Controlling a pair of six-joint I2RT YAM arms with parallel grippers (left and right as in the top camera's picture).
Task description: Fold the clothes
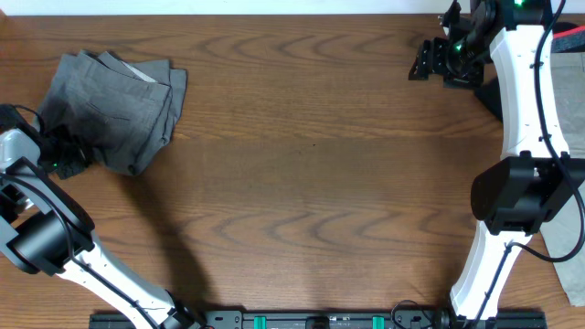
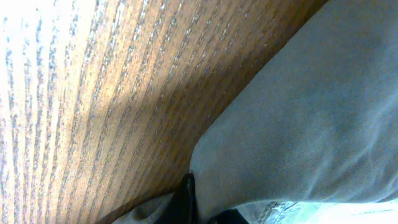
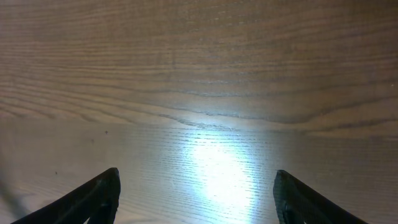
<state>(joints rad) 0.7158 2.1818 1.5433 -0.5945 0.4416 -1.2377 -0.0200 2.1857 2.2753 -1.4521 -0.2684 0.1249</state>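
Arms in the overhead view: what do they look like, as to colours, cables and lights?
Both the left arm and the right arm have smooth white link shells joined by bulky black joint housings. Thin black cables loop along them, and small green lights glow near each wrist. The right wrist view shows that arm's fingers as dark, tapered blades.

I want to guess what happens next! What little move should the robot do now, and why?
Probably shift the grey shorts a little to the right with the left pincer: they already lie doubled over in layers by the left edge of the table, and the right pincer hangs open over bare wood, far away.
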